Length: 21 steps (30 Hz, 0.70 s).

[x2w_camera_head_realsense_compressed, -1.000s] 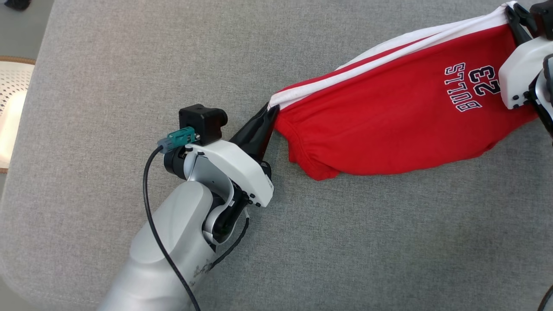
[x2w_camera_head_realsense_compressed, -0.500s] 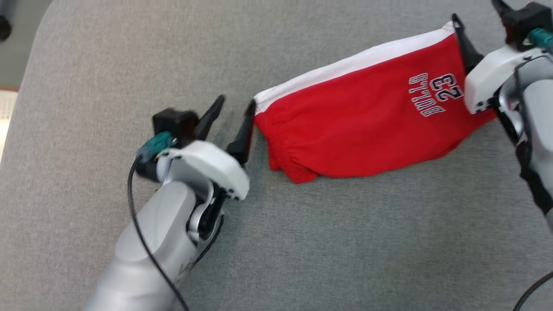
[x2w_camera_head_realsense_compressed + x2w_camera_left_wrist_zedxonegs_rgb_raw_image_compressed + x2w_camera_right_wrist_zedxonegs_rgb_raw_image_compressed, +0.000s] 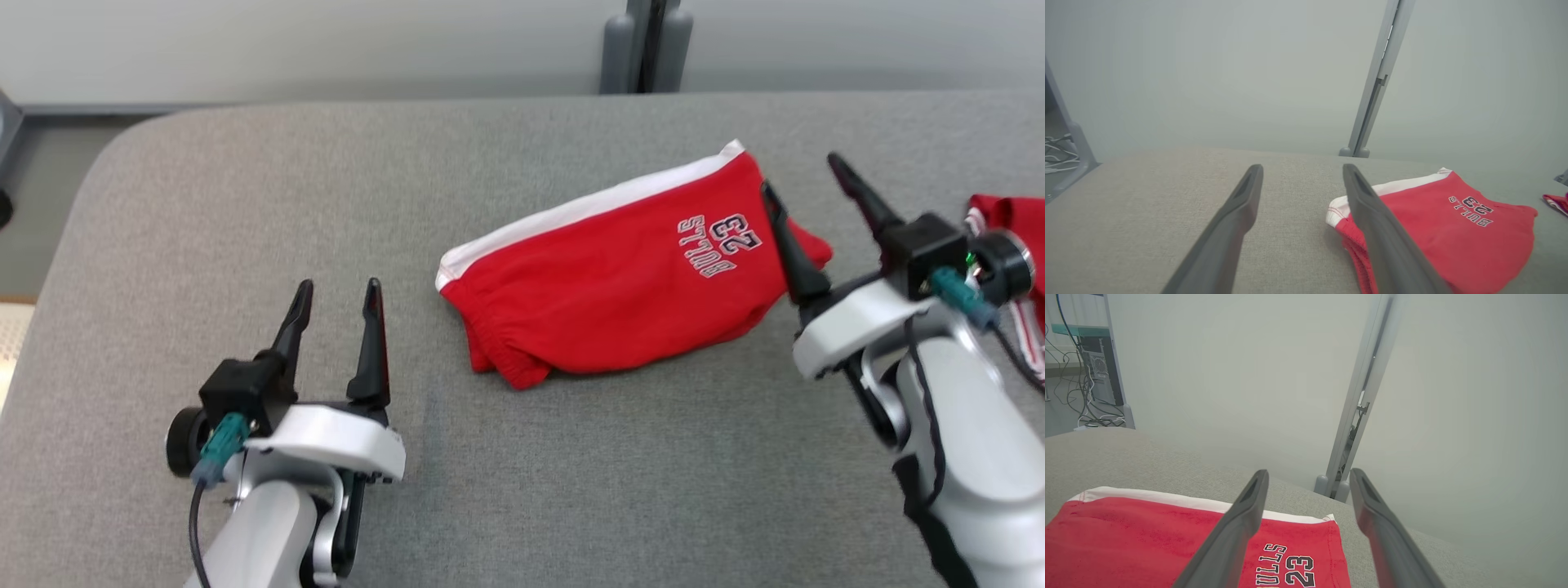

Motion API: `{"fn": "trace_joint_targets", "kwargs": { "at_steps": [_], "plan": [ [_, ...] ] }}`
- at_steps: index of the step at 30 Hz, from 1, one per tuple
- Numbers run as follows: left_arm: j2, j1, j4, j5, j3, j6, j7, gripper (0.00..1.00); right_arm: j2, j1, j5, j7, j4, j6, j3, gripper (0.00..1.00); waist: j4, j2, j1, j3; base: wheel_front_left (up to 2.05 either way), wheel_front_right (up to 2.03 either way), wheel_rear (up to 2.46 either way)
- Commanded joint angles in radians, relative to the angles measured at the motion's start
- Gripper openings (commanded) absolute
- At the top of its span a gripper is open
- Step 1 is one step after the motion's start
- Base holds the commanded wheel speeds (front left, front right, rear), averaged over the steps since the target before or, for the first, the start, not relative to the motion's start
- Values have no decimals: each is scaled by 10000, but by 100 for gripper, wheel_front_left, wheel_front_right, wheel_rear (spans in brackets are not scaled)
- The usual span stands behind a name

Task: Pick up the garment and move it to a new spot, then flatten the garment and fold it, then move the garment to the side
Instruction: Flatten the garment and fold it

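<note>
The garment [image 3: 604, 278] is a pair of red shorts with a white side stripe and "BULLS 23" print. It lies folded on the grey cushioned surface [image 3: 245, 204], also seen as the garment [image 3: 1437, 220] and the garment [image 3: 1167, 543]. My left gripper [image 3: 339, 290] stands open to its left, apart from the cloth, nothing between its fingers. My right gripper [image 3: 804, 175] stands open at the garment's right end, raised, with one finger over its edge. From the wrist cameras, the left gripper [image 3: 1302, 171] and the right gripper [image 3: 1308, 475] both show spread fingers holding nothing.
Another red and white cloth [image 3: 1008, 220] lies at the far right behind my right wrist. A grey post [image 3: 645, 45] stands behind the surface against a pale wall. The surface's rounded left corner [image 3: 106, 171] drops to the floor.
Both grippers opened and let go of the garment, which now lies slack. Both arms drew back from its ends. The head camera tilted up, so the wall and post came into view.
</note>
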Motion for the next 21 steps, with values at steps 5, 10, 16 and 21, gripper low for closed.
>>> {"fn": "trace_joint_targets", "kwargs": {
  "at_steps": [5, 10, 16, 21],
  "plan": [
    [-315, 1593, -1412, 1391, 949, 376, -49, 100, 362, 1570, -109, -42, -1231, -7, -625, 100, -280, 0, 0, -1080, 0, 0, 0],
    [-649, 2779, -2055, 2262, 1404, 252, -51, 100, 699, 2834, -70, -43, -1946, -7, -1220, 100, -332, 0, 0, -1704, 0, 0, 0],
    [-839, 3775, -2443, 3013, 1739, 51, -53, 100, 1045, 4077, 146, -43, -2445, -7, -1762, 100, -409, 0, 0, -2110, 0, 0, 0],
    [-994, 4242, -2525, 3404, 1903, -138, -53, 100, 1229, 4713, 449, -43, -2643, -6, -2157, 100, -434, 0, 0, -2226, 0, 0, 0]
  ]
}}
